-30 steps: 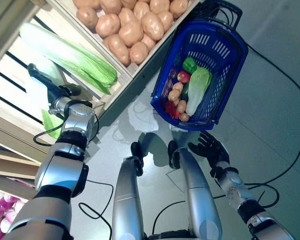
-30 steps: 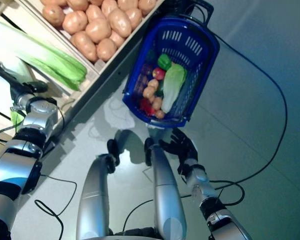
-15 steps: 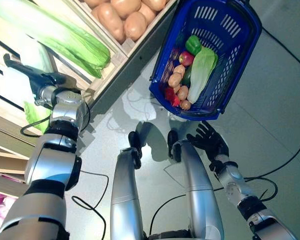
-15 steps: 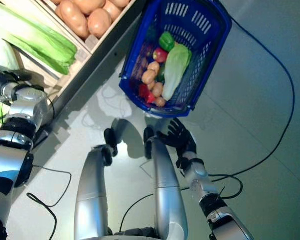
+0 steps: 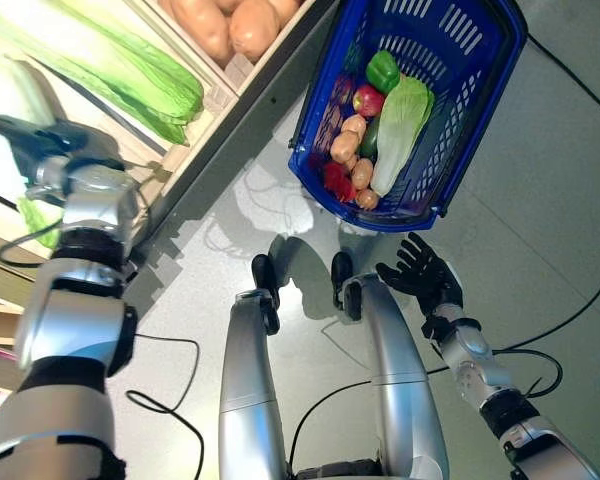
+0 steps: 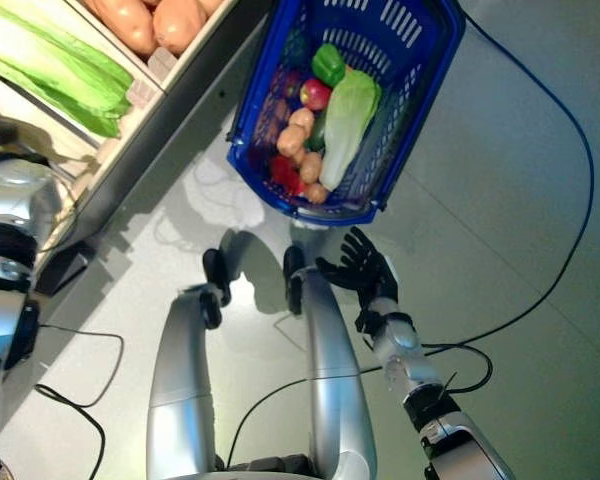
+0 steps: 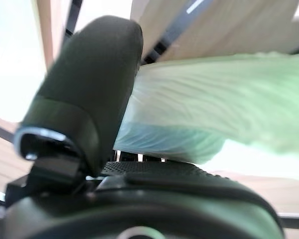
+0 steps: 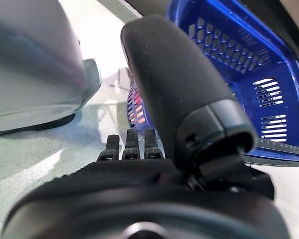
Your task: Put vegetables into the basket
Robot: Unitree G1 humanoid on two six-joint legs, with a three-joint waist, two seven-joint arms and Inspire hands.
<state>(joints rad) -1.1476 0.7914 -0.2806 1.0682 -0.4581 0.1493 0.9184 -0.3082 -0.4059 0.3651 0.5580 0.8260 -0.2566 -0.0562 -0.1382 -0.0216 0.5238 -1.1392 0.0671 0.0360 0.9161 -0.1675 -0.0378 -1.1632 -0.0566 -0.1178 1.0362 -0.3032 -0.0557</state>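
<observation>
Left eye view: blue basket [image 5: 470, 75] on the floor holds one green pepper [image 5: 382, 70], two red items [image 5: 366, 99], one pale cabbage [image 5: 400, 125] and a few potatoes [image 5: 344, 147]. Right hand [image 5: 425, 280] near its rim, fingers spread, empty.

Right eye view: one long green cabbage [image 6: 55, 70] on the wooden shelf [image 6: 180, 62].

Left wrist view: left hand [image 7: 84, 99] against a pale green cabbage [image 7: 214, 109]; grip cannot be told.

Right wrist view: straight fingers, basket beyond.

Basket [image 5: 466, 120] on the floor [image 5: 540, 230], just right of the shelf [image 5: 242, 88]; cabbage [image 5: 398, 133], pepper [image 5: 382, 70], potatoes [image 5: 346, 148] inside; shelf holds potatoes, long cabbages [image 5: 120, 65] to their left.
</observation>
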